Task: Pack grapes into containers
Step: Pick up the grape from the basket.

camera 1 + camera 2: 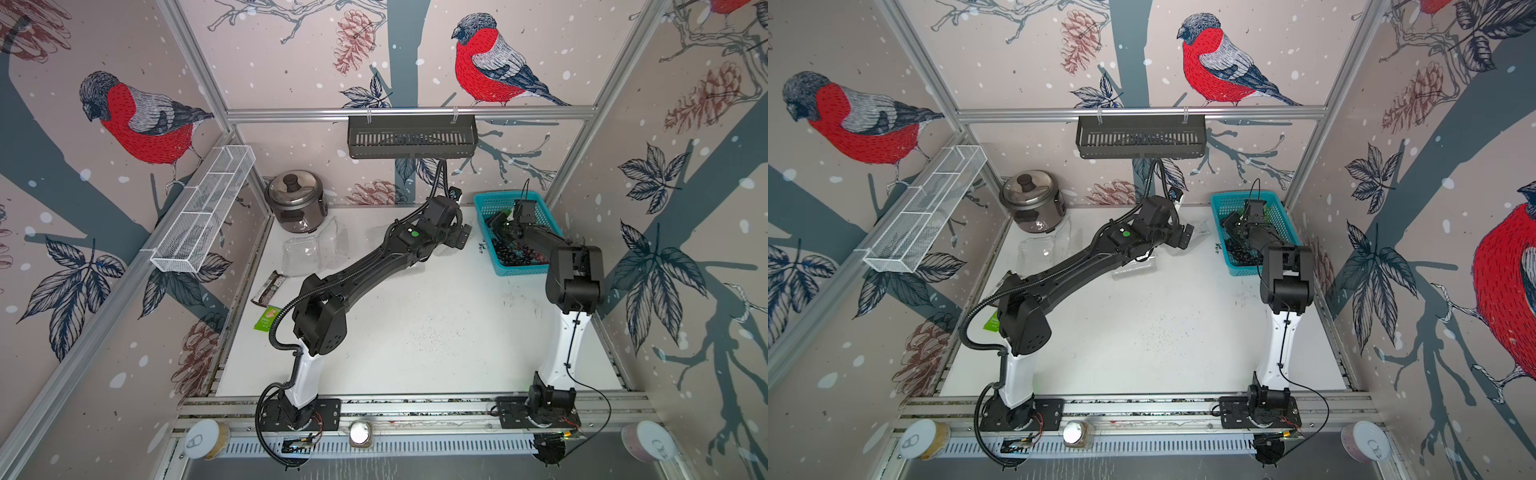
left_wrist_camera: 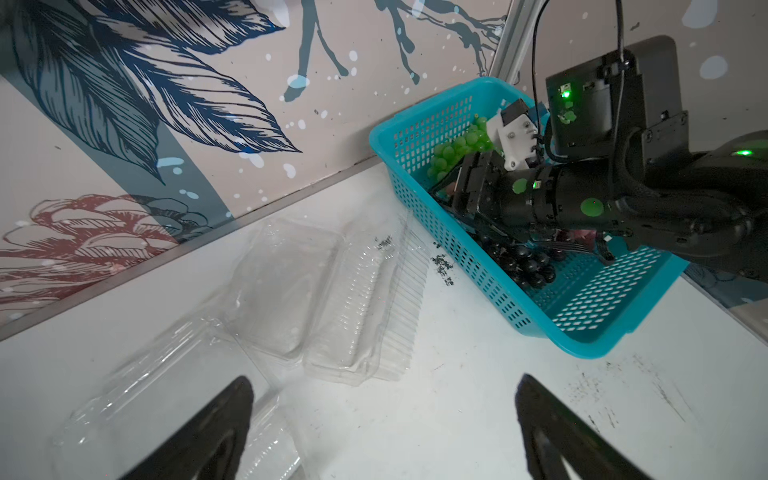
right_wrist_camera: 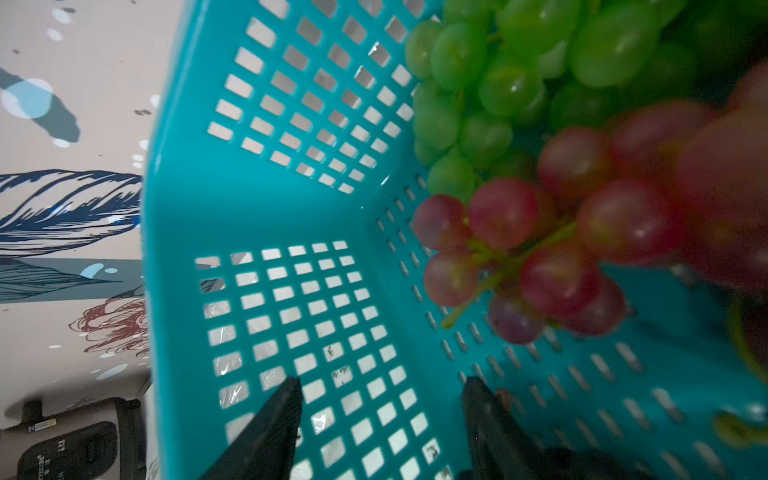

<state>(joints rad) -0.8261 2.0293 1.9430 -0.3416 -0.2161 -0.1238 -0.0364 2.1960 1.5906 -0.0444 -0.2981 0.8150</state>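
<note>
Plastic containers (image 2: 286, 286) beside basket (image 2: 469, 266) of grapes (image 2: 528, 266)

— Stock count on your feed?
— I tally: clear containers (image 2: 286, 286), three; green grape bunch (image 3: 498, 62), one; red grape bunch (image 3: 552, 274), one; dark grape bunch (image 2: 528, 266), one; turquoise basket (image 2: 590, 299), one; rice cooker (image 1: 296, 199), one; packets (image 1: 269, 289), two.

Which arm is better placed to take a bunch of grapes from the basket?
The right. The right hand is inside the blue basket, close to the red grapes. The left hand hangs open by the clear boxes, outside the basket.
</note>
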